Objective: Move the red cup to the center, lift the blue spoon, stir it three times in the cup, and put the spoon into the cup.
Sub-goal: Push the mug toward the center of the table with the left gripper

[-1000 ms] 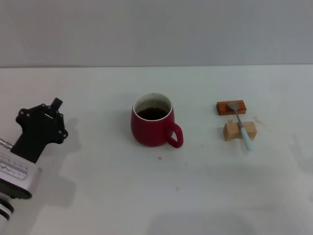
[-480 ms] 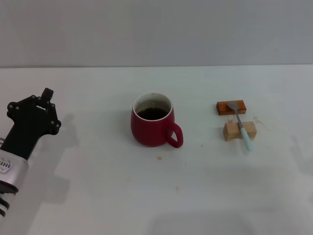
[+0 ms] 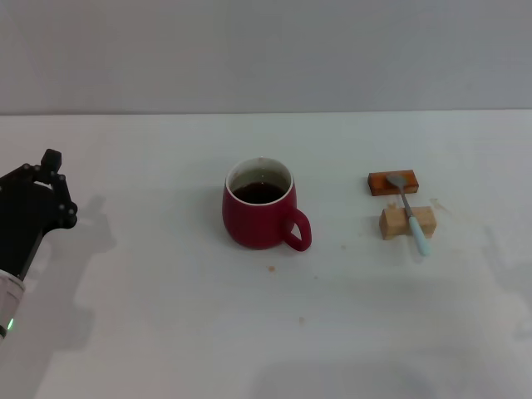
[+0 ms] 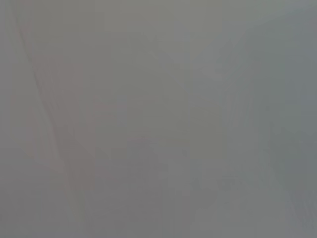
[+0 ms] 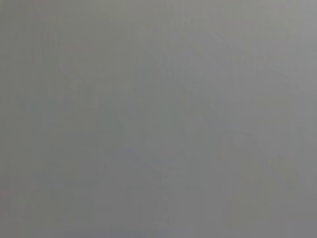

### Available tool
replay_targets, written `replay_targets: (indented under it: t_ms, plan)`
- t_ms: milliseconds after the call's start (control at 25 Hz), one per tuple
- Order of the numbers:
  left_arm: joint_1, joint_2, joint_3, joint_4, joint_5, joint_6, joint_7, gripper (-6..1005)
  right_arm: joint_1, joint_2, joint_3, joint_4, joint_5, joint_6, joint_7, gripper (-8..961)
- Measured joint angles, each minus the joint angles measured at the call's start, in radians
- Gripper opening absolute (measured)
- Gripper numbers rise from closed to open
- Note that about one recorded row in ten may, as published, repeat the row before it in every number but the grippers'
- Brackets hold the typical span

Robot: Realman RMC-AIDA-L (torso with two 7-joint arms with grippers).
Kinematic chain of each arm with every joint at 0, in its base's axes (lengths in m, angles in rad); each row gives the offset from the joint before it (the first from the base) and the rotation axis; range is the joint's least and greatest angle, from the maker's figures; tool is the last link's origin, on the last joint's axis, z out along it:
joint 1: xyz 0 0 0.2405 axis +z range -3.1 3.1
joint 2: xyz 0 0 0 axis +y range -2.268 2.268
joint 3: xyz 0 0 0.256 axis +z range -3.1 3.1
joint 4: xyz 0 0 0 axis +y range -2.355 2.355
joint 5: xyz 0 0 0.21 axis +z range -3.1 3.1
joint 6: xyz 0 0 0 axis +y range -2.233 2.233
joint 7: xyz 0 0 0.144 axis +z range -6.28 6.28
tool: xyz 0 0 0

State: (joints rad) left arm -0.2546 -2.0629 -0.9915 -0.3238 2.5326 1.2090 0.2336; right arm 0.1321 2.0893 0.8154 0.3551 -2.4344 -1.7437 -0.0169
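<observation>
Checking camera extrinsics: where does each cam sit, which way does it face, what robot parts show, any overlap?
Head: on the robot's head, facing forward and down at the white table with the red cup, the blue spoon lying across two blocks; the left hand shows at the left edge.
Left wrist: on the left arm; plain grey only, no robot part.
Right wrist: on the right arm; plain grey only, no robot part.
Shared: nothing recognisable; both wrist views are featureless.
</observation>
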Motion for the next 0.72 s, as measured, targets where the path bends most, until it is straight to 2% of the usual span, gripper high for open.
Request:
replay_targets:
  t_ms: [720]
  plan:
    - [0.015, 0.000, -0.016, 0.003, 0.000, 0.018, -0.049, 20, -0.002, 0.000, -0.024, 0.000, 0.000, 0.013, 0.000, 716]
